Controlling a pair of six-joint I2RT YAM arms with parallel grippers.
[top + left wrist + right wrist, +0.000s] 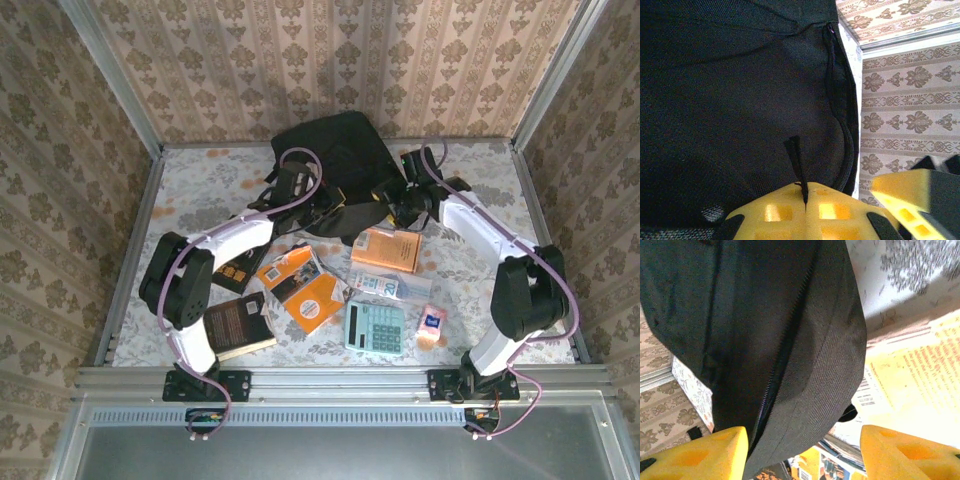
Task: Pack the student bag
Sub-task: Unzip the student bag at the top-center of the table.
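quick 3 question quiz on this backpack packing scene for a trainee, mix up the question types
1. True or false: the left jaws are shut on a thin black tab of the large soft black fabric backpack.
2. Pick one. The right jaws are: A) shut on an orange book; B) open, with the backpack's fabric between them; C) shut on a pen.
3. Fill in: the teal plastic calculator lies on the ____.
Key: 1 true; 2 B; 3 table.
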